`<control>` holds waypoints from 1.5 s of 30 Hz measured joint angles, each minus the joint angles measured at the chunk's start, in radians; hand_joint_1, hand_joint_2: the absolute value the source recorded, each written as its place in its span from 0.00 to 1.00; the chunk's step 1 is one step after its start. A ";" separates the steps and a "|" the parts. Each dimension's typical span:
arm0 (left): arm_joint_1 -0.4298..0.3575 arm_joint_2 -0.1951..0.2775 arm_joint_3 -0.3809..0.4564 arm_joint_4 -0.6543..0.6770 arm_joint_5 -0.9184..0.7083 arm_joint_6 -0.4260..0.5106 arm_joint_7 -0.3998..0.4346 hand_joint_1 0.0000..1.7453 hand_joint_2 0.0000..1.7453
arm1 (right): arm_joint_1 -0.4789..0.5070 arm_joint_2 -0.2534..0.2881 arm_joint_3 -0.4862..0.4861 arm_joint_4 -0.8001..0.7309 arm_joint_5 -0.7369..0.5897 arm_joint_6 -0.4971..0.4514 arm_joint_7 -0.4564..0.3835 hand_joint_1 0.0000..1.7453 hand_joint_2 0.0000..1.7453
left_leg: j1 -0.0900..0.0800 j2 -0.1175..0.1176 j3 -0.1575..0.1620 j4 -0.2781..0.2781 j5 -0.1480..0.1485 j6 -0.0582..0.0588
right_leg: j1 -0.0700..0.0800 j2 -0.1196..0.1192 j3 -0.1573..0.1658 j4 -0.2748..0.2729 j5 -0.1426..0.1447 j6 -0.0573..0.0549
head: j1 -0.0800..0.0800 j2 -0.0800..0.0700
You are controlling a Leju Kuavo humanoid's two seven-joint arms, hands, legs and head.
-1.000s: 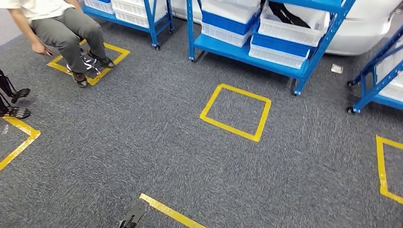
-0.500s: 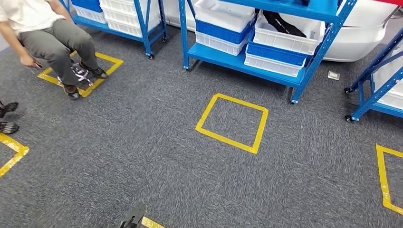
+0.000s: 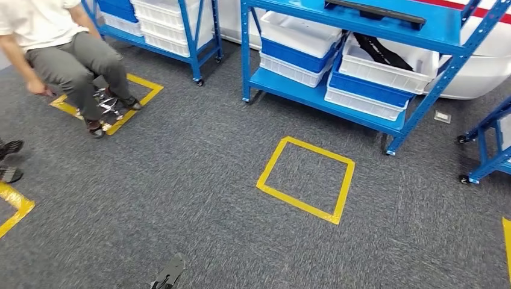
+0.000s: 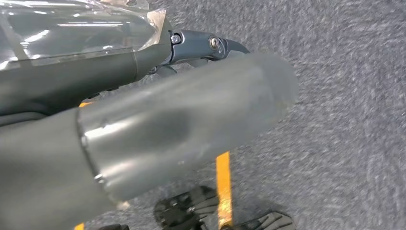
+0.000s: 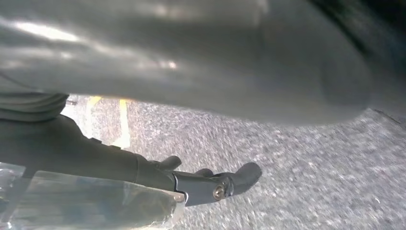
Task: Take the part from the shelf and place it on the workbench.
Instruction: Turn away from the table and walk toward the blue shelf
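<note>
Part: long black bar [image 3: 375, 12] lying on the top level of the blue shelf [image 3: 447, 31].
Lower level: stacked white and blue bins [image 3: 299, 43]; one holds black straps.
Left hand [image 4: 158, 120]: hanging over grey carpet, nothing held, fingers extended.
Right hand [image 5: 210, 72]: over the carpet too, fingers out, nothing held.
Floor: yellow tape square [image 3: 306, 179] before the shelf.
Person [image 3: 57, 45]: seated, far left.

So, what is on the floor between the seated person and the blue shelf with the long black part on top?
In the head view, grey carpet with yellow tape lies between the seated person and the blue shelf carrying the black part.
</note>
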 joint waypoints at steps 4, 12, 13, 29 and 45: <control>-0.015 -0.010 -0.003 -0.002 -0.002 -0.004 0.001 0.00 0.00 | -0.017 -0.009 -0.004 -0.002 0.000 0.000 0.000 0.00 0.00 | 0.012 0.012 -0.009 0.154 0.068 -0.025 | 0.002 0.008 0.112 -0.054 0.015 -0.060 | 0.011 0.000; -0.020 0.008 -0.006 -0.002 -0.003 -0.029 0.019 0.00 0.00 | -0.013 0.004 -0.011 -0.002 0.010 0.004 0.001 0.00 0.00 | 0.065 0.036 -0.298 0.230 -0.090 -0.099 | -0.066 0.023 0.260 -0.066 -0.102 -0.033 | 0.012 -0.001; -0.017 0.009 -0.006 0.000 -0.003 -0.029 0.019 0.00 0.00 | -0.011 0.002 -0.012 -0.002 0.011 0.004 0.001 0.00 0.00 | 0.075 0.050 -0.311 0.180 -0.005 -0.113 | -0.072 0.023 0.282 -0.062 -0.124 -0.020 | 0.007 -0.001; -0.014 0.010 -0.003 0.000 -0.001 -0.031 0.016 0.00 0.00 | -0.019 0.013 -0.041 -0.002 -0.002 -0.051 0.065 0.00 1.00 | 0.006 0.043 0.041 -0.034 0.016 -0.025 | -0.006 -0.022 -0.024 0.014 -0.030 -0.002 | 0.022 0.000; -0.010 0.009 -0.001 -0.001 -0.001 0.004 0.006 0.00 0.00 | -0.019 0.006 -0.090 -0.002 -0.001 -0.010 0.090 0.00 1.00 | 0.020 -0.038 -0.250 0.105 0.092 -0.048 | 0.005 0.128 0.112 -0.046 0.016 -0.074 | 0.014 0.000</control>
